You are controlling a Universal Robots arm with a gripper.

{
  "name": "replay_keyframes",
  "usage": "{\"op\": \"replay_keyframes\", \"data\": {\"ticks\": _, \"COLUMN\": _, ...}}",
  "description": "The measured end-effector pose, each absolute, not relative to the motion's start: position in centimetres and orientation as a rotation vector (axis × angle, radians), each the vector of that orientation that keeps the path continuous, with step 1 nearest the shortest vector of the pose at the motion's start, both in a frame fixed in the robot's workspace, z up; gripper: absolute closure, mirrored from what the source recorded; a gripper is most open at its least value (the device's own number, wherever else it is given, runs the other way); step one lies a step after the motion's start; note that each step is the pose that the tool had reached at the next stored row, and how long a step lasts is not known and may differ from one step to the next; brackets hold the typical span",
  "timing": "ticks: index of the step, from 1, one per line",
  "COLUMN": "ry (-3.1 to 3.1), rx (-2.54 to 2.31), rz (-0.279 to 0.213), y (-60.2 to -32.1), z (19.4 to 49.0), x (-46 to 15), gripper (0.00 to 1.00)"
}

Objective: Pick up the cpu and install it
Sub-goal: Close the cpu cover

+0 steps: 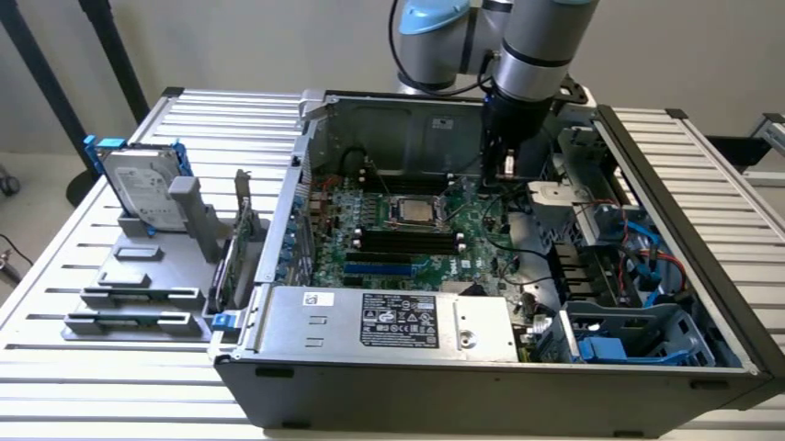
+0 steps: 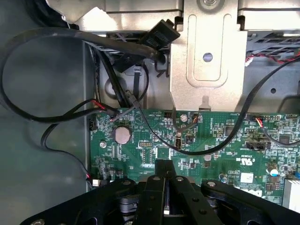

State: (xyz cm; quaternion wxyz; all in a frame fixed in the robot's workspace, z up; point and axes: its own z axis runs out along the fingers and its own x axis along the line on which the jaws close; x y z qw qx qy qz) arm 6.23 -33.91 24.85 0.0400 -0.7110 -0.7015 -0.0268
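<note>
Well, take the open computer case [image 1: 491, 386] in the exterior view as the clock face. Nearest, at six o'clock inside it, lies a grey metal box [image 1: 307, 322] with a black label [image 1: 399, 320]. At four o'clock a drive bay holds a blue plastic piece [image 1: 608, 351].

Beyond the box, the green motherboard [image 1: 329, 266] covers the case floor. The cpu [image 1: 411, 213] lies flat in the socket frame near the board's centre, silvery top up, with black memory slots [image 1: 405, 241] just beside it at six o'clock.

From the cpu, the gripper [image 1: 506, 175] hangs at about two o'clock, apart from the chip and pointing down over the far part of the board. In the wrist view the gripper [image 2: 164, 165] has its black fingers [image 2: 154, 187] clenched together with nothing seen between them (no chip, no cable). Below them are the board, a round coin cell [image 2: 123, 135] and thin black cables [image 2: 47, 42] that loop across it towards a bare metal bracket [image 2: 206, 70].

Outside the case, at nine o'clock, a grey rack [image 1: 135, 294] on the slatted table [image 1: 110, 386] holds a hard drive [image 1: 138, 188] upright in blue rails. Farthest, at twelve o'clock, stands the case's bare metal wall [image 1: 392, 129].
</note>
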Motion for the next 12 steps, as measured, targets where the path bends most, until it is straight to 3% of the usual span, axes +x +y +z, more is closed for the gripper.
{"op": "replay_keyframes", "data": {"ticks": 4, "ry": -2.146, "rx": -2.175, "rz": -0.074, "y": -33.92, "z": 24.59, "x": 5.85, "gripper": 0.89}}
{"op": "replay_keyframes", "data": {"ticks": 12, "ry": -2.090, "rx": -2.129, "rz": 0.031, "y": -33.91, "z": 24.58, "x": 5.63, "gripper": 0.89}}
